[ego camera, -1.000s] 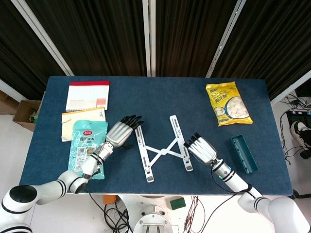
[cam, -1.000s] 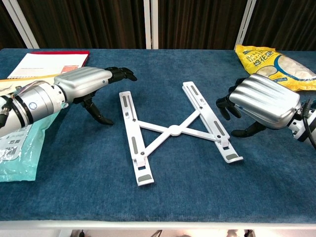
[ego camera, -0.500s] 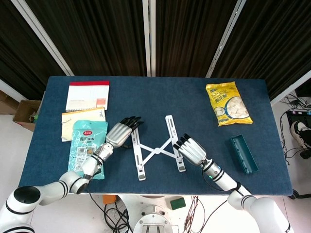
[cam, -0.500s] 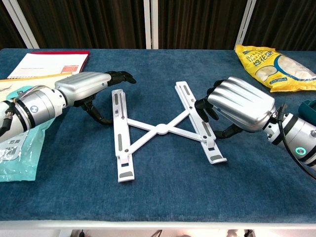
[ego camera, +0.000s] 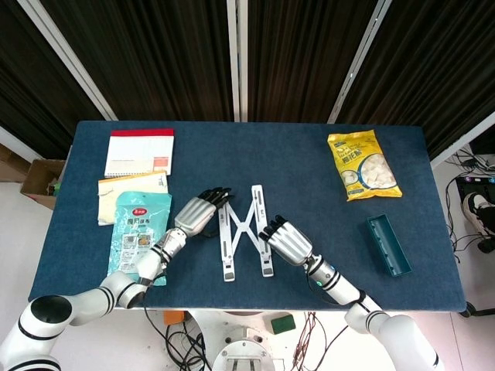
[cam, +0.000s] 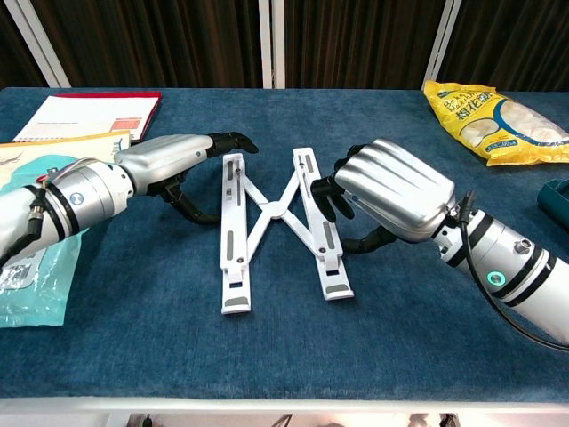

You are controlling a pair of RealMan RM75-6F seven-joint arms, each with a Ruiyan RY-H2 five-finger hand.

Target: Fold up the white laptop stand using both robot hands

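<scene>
The white laptop stand (ego camera: 244,230) lies flat in the middle of the blue table (ego camera: 255,151), its two rails drawn close with the crossed links steep between them. In the chest view the stand (cam: 233,233) shows as a narrow X. My left hand (ego camera: 199,216) lies along the outer side of the left rail, fingers stretched forward and touching it; the chest view shows the same hand (cam: 174,158). My right hand (ego camera: 285,239) presses its bent fingertips against the outer side of the right rail, as the chest view of that hand (cam: 391,190) also shows. Neither hand grips the stand.
A red-and-white notebook (ego camera: 140,151), a yellow booklet (ego camera: 130,186) and a teal packet (ego camera: 139,228) lie at the left. A yellow snack bag (ego camera: 362,165) sits at the back right. A teal tray (ego camera: 389,244) lies at the right, near the front edge.
Both hands have moved inward and pushed the rails together. The stand has gone from a wide X to a narrow one and has shifted slightly left.
</scene>
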